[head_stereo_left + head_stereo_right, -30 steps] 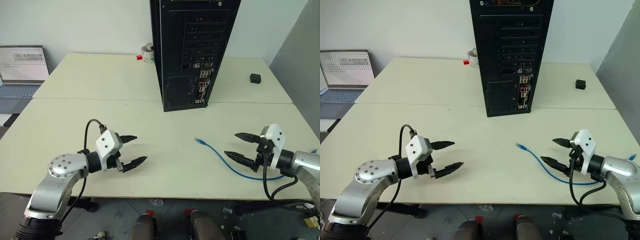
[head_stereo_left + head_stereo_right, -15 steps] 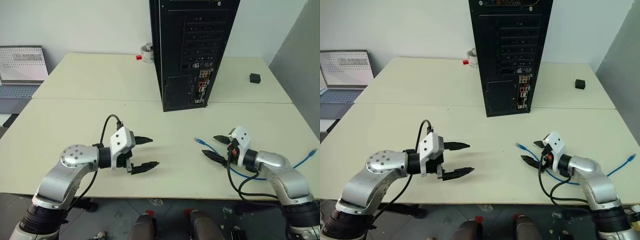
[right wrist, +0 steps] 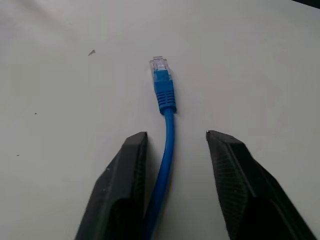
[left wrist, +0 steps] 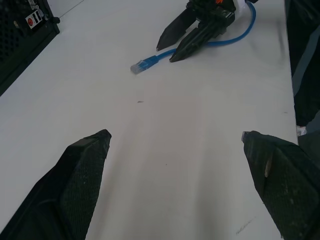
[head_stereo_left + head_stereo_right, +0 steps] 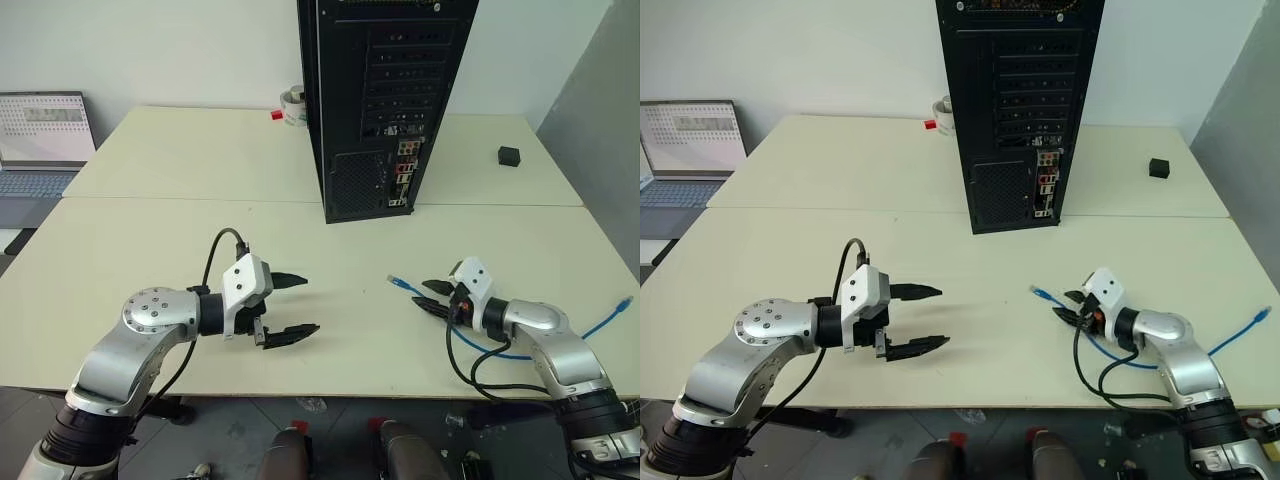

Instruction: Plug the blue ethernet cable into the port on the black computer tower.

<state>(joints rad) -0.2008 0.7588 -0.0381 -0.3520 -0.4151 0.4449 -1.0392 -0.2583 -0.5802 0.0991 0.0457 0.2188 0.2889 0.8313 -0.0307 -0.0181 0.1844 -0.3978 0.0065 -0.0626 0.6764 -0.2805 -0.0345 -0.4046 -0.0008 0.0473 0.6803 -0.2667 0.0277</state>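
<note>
Surface: pale cream table (image 5: pixel 180 230), made of two tops pushed together, with a white wall behind.

Tower: the black computer tower (image 5: pixel 385 100) stands upright at the far middle of the table, its rear panel with the coloured connectors facing me.

Cable: the blue ethernet cable (image 5: pixel 1110 355) lies flat on the near right part of the table. One plug (image 3: pixel 161 80) rests just ahead of my right fingers; the cord runs back under my right arm and its other end pokes out near the right table edge.

Long axis: in the right wrist view the cord runs straight down the middle between my two fingers, plug end pointing away from me, so cable and gripper are lined up.

Right gripper (image 3: pixel 172 150): its fingers straddle the cord a short way behind the plug. The cord lies against one finger (image 3: pixel 125 185) while a gap shows to the other, so I judge the grip not yet made.

Left gripper (image 5: pixel 295 305): spread wide and holding nothing, hovering over bare table near the middle, well apart from the cable.

Nearer arm: the right, plainly; the plug is just beyond its fingertips.

Way to the port: from the plug, the tower's connector panel (image 5: pixel 402 175) lies farther out on the table and slightly left, well apart.

Next, as I judge it: squeeze onto the cord behind the plug, lift, then carry it toward the panel.
</note>
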